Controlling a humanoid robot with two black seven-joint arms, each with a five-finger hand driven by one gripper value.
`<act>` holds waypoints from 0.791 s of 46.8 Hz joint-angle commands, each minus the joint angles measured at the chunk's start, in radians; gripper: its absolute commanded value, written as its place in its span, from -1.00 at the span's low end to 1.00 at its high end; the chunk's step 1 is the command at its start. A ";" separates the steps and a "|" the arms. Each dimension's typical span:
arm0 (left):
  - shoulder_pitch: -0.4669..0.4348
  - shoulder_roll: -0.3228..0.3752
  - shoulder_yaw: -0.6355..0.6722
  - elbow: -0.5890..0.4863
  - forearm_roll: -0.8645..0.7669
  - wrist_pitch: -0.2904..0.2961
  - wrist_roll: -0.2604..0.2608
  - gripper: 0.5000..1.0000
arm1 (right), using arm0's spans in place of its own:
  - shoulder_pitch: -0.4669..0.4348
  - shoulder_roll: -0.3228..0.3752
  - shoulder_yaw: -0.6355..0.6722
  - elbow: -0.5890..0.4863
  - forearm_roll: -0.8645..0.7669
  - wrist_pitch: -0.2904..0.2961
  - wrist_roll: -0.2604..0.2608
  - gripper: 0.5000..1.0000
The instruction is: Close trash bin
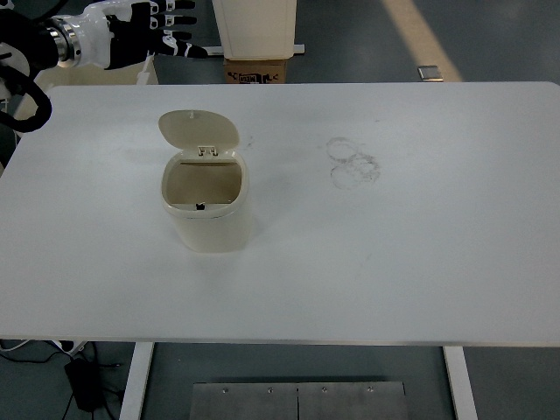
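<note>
A small cream trash bin (208,206) stands on the white table (394,245), left of the middle. Its lid (199,130) stands open, tilted back behind the bin's mouth. The inside looks empty. My left hand (144,31) is raised at the far upper left, beyond the table's back edge, above and behind the lid and well apart from it. Its fingers are spread and hold nothing. The right arm is out of view.
Faint ring smudges (353,164) mark the table right of the bin. A cream box (145,68) sits behind the table at the back left. A white stand (255,26) and a cardboard box (258,69) stand on the floor behind the table.
</note>
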 commanded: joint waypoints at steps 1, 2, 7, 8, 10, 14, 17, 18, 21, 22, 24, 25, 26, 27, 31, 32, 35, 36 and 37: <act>-0.036 -0.015 0.045 -0.021 0.008 -0.020 0.001 1.00 | 0.000 0.000 0.000 0.000 0.000 0.000 0.000 0.97; -0.046 -0.016 0.059 -0.026 0.014 -0.024 0.003 1.00 | 0.000 0.000 0.000 0.000 0.000 0.000 0.000 0.97; -0.090 -0.030 0.120 -0.058 0.046 -0.028 0.003 1.00 | 0.000 0.000 0.000 0.000 0.000 0.000 0.000 0.97; -0.099 -0.031 0.134 -0.067 0.052 -0.028 0.003 1.00 | 0.000 0.000 0.001 0.000 0.000 0.000 0.000 0.97; -0.116 -0.031 0.163 -0.084 0.060 -0.028 0.003 1.00 | 0.000 0.000 0.001 0.000 0.000 0.000 0.000 0.97; -0.155 -0.033 0.222 -0.121 0.066 -0.031 0.003 1.00 | 0.000 0.000 0.001 0.000 0.000 0.000 0.000 0.97; -0.188 -0.042 0.263 -0.141 0.066 -0.047 0.003 1.00 | 0.000 0.000 0.001 0.000 0.000 0.000 0.000 0.97; -0.198 -0.042 0.275 -0.147 0.066 -0.052 0.003 1.00 | 0.000 0.000 0.001 0.000 0.000 0.000 0.000 0.97; -0.221 -0.047 0.308 -0.158 0.066 -0.057 0.003 1.00 | 0.000 0.000 0.000 0.000 0.000 0.000 0.000 0.97; -0.228 -0.048 0.315 -0.161 0.066 -0.058 0.003 1.00 | 0.001 0.000 0.000 0.000 0.000 0.000 0.000 0.97; -0.247 -0.057 0.332 -0.166 0.066 -0.063 0.003 1.00 | 0.001 0.000 0.000 0.000 0.000 0.000 0.000 0.97; -0.254 -0.061 0.341 -0.169 0.066 -0.067 0.004 1.00 | 0.001 0.000 0.000 0.000 0.000 0.000 0.000 0.97; -0.263 -0.064 0.351 -0.172 0.066 -0.072 0.006 1.00 | 0.001 0.000 0.001 0.000 0.000 0.000 0.000 0.97; -0.271 -0.065 0.360 -0.175 0.066 -0.077 0.010 1.00 | 0.001 0.000 0.000 0.000 0.000 0.000 0.000 0.97; -0.302 -0.067 0.389 -0.195 0.066 -0.100 0.033 1.00 | 0.003 0.000 0.000 0.000 0.000 0.000 0.000 0.97; -0.311 -0.067 0.395 -0.202 0.066 -0.104 0.038 1.00 | 0.003 0.000 0.000 0.000 0.000 0.000 0.000 0.97; -0.337 -0.067 0.420 -0.222 0.066 -0.113 0.041 1.00 | 0.003 0.000 0.000 0.000 0.000 0.000 0.000 0.97; -0.346 -0.067 0.429 -0.230 0.066 -0.117 0.044 1.00 | 0.003 0.000 0.000 0.000 0.000 0.000 0.000 0.97; -0.356 -0.068 0.441 -0.236 0.066 -0.120 0.044 1.00 | 0.003 0.000 0.001 0.000 0.000 0.000 0.000 0.97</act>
